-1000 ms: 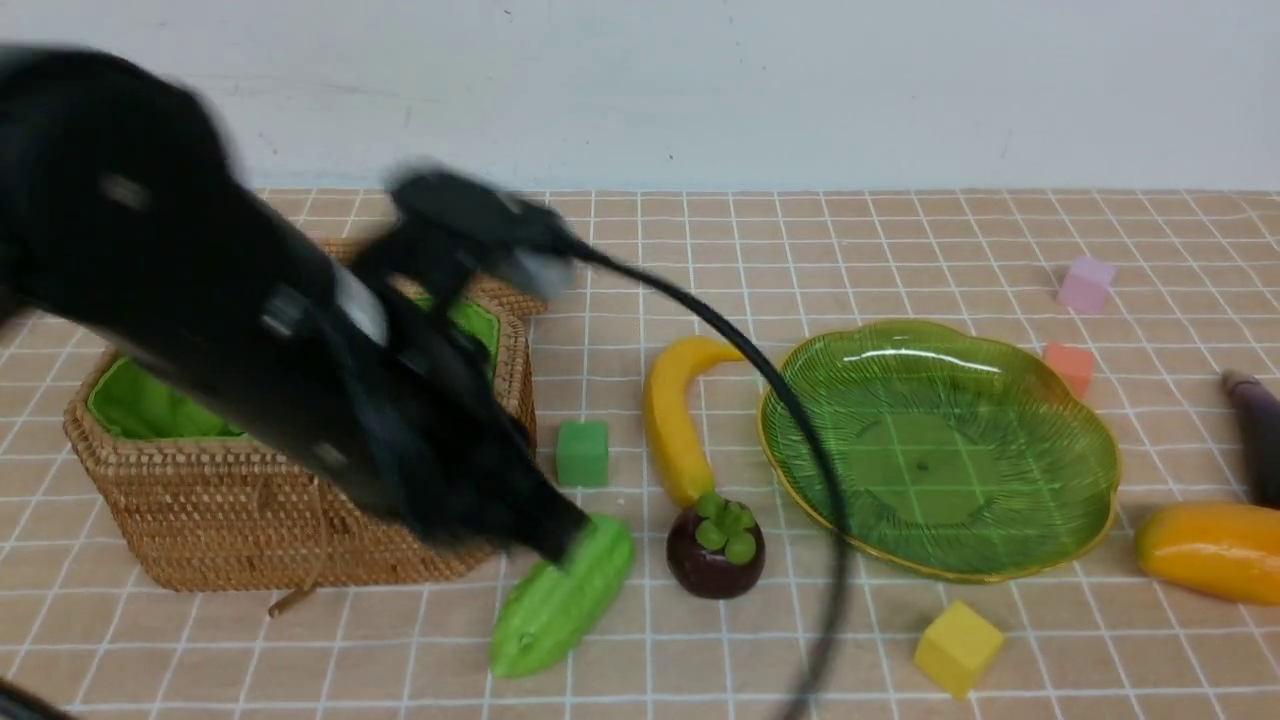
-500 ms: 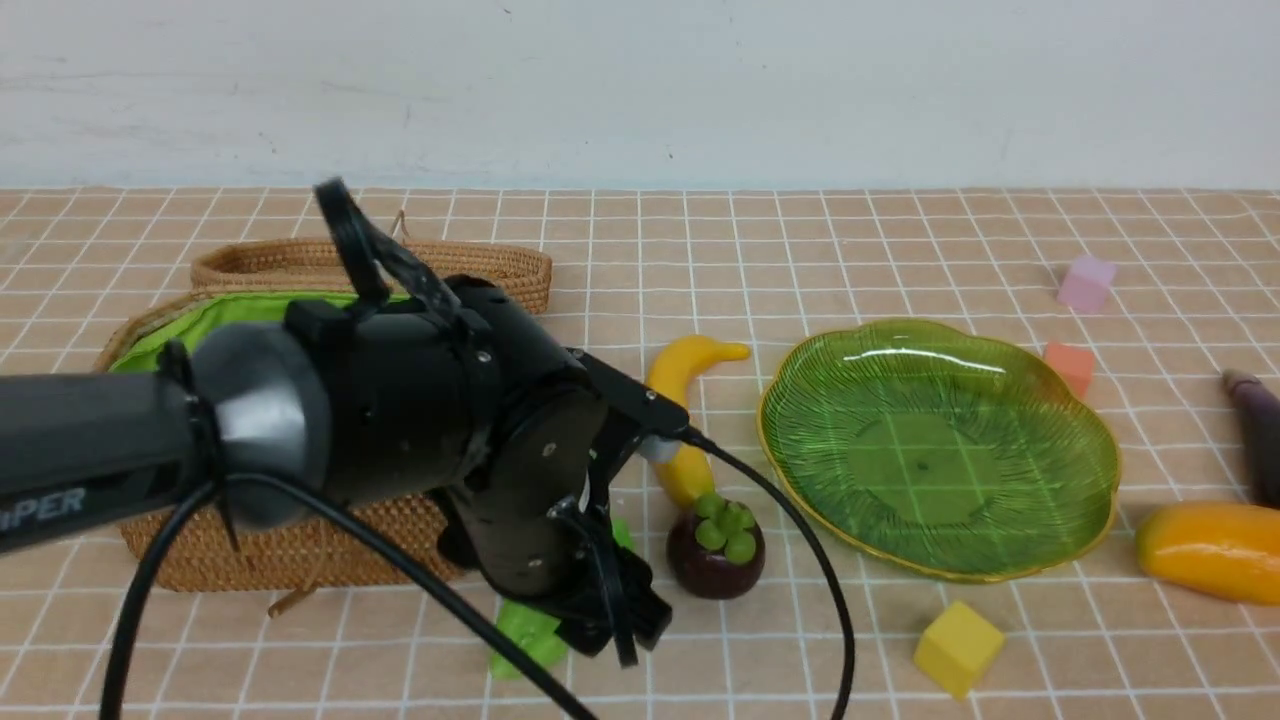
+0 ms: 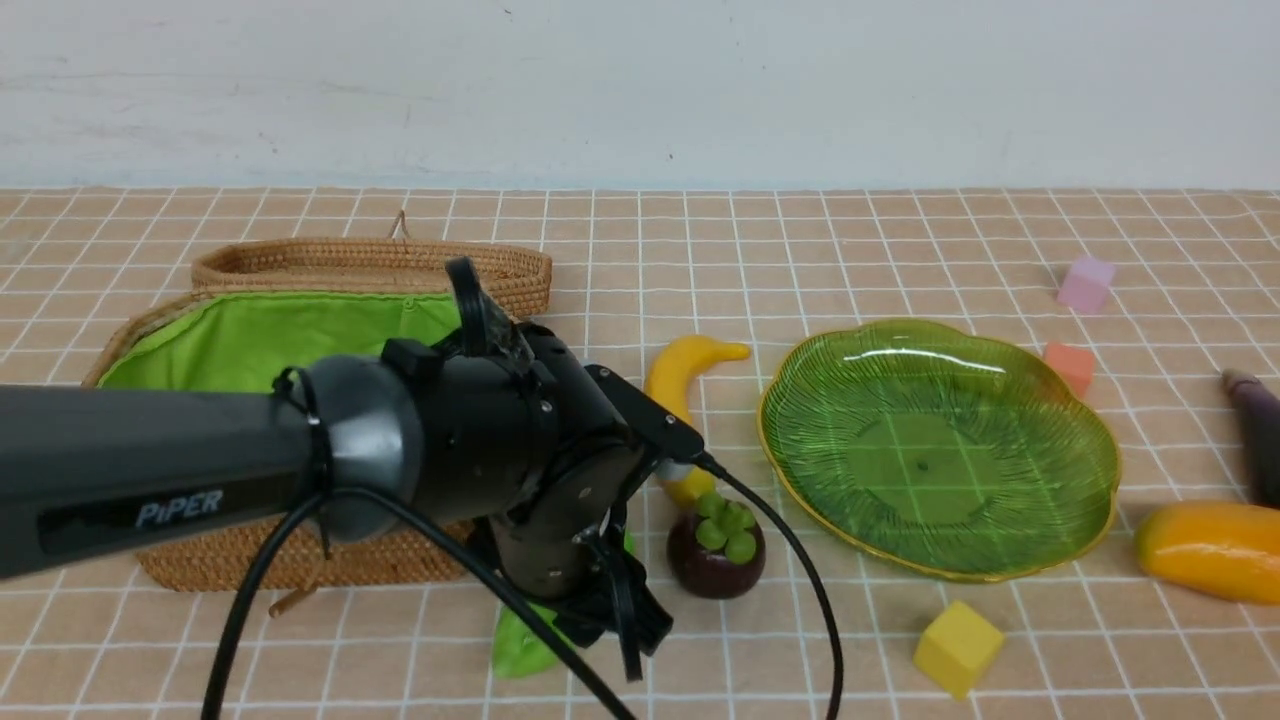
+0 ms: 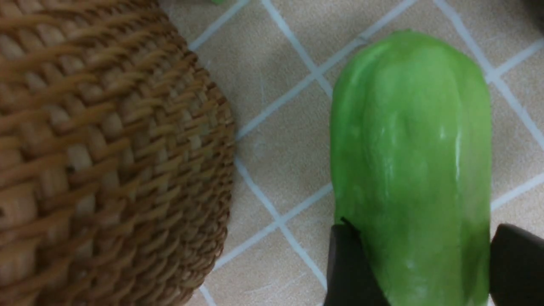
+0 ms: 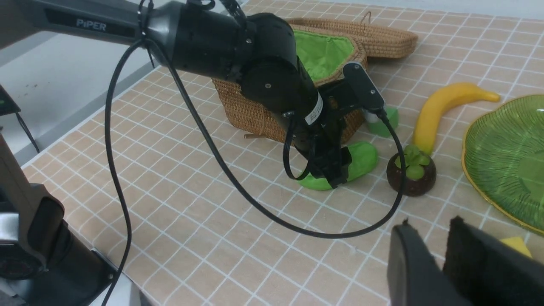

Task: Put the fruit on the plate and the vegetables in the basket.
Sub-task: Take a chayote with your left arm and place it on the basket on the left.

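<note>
Gourd (image 4: 408, 170) pinched between left hand (image 4: 429, 272) fingers (image 4: 352, 267), beside basket (image 4: 106, 148).

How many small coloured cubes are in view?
4: pink cube back right; orange cube behind the plate; yellow cube before it; green cube between basket and banana. Arm may hide others.

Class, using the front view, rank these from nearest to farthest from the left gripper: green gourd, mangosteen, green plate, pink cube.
1. Green gourd: under the left gripper, between its fingers.
2. Mangosteen: just to the gripper's right.
3. Green plate: farther right, mid-table.
4. Pink cube: far back on the right.
</note>
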